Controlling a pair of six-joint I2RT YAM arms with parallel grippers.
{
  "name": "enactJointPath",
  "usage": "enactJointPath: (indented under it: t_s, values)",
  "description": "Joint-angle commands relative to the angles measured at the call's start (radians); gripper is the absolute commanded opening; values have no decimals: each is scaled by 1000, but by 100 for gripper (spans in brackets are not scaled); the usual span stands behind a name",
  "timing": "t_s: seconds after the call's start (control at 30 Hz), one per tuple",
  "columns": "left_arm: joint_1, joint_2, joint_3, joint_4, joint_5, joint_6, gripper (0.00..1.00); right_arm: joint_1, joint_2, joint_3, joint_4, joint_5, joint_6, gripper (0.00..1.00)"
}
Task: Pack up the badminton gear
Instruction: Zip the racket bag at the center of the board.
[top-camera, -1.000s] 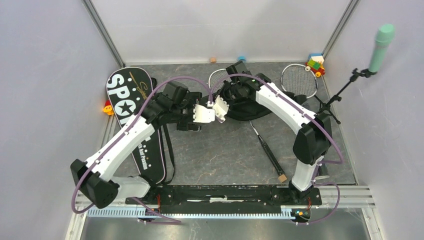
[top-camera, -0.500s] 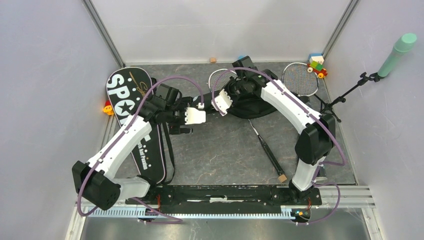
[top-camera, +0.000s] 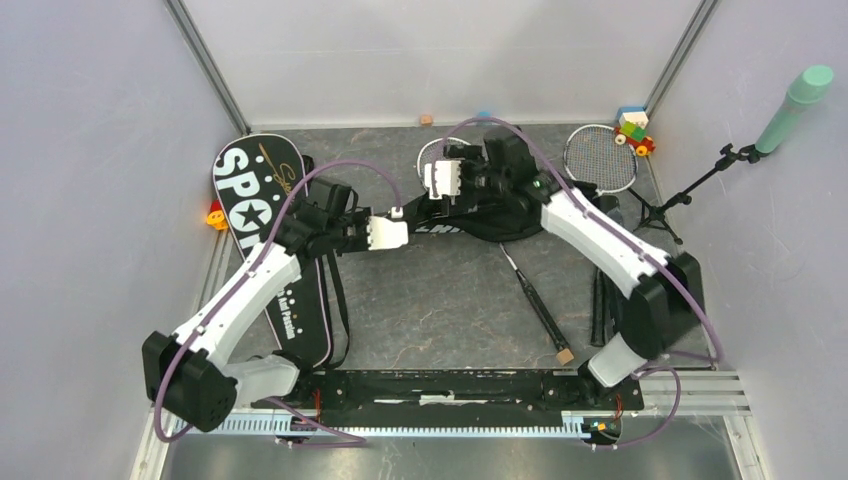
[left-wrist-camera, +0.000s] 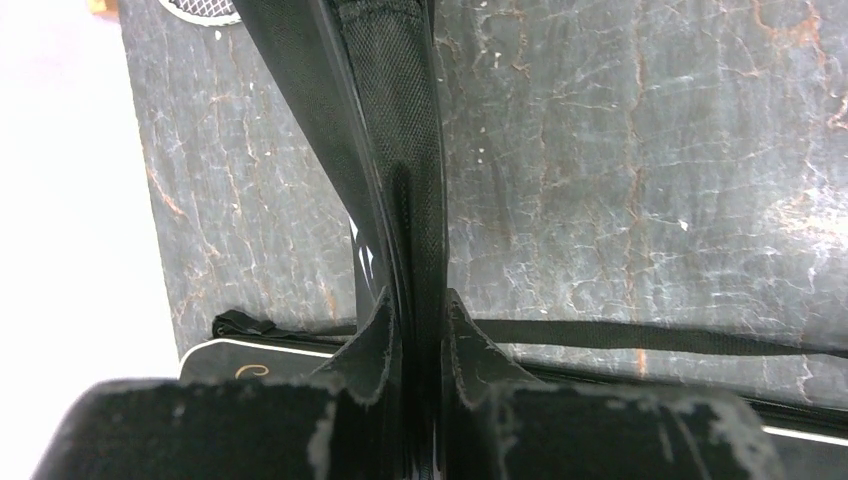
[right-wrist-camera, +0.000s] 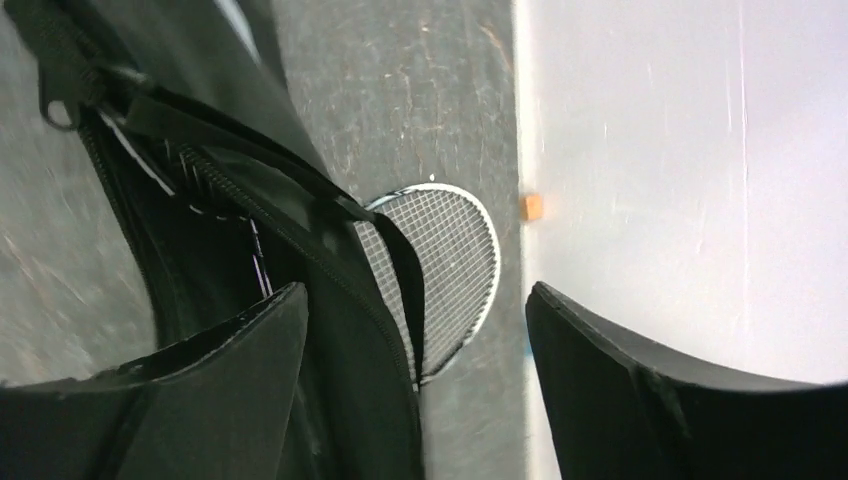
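Left gripper (left-wrist-camera: 420, 315) is pinching tight on a black fabric edge of the middle bag (top-camera: 490, 222), fingers nearly touching. That bag is lying crumpled at table (top-camera: 440, 310) centre, far side. Right gripper (right-wrist-camera: 418, 300) is hanging wide open over the same bag's zipper edge, gripping nothing; whether it is touching the bag is unclear. Two bags are showing: the second, the SPORT bag (top-camera: 245, 180), is lying flat far left. Two racket heads are showing: one racket head (right-wrist-camera: 455, 250) is poking out from under the middle bag, and the other racket head (top-camera: 597, 158) is lying near the far right corner. One racket handle (top-camera: 535, 300) is lying bare on the table. No shuttlecocks are visible. One microphone (top-camera: 795, 100) is standing right, with toy blocks (top-camera: 630, 127) beside the right racket head.
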Motion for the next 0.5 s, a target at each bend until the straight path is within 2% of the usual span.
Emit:
enactJointPath:
  t_s: [0.0, 0.13, 0.23, 0.33, 0.47]
  values:
    - [-2, -75, -37, 73, 23, -6, 2, -2, -224, -285, 547, 126, 729, 87]
    - [1, -54, -35, 56, 5, -8, 2, -3, -415, -608, 803, 153, 1060, 94]
    - [4, -45, -28, 46, 8, -11, 2, -3, -493, -759, 861, 148, 1231, 93]
    - [4, -49, -31, 35, 25, -3, 2, -3, -486, -824, 877, 126, 1388, 87]
    - [5, -54, -28, 21, 45, 2, 2, -4, -391, -809, 1017, -46, 1446, 79]
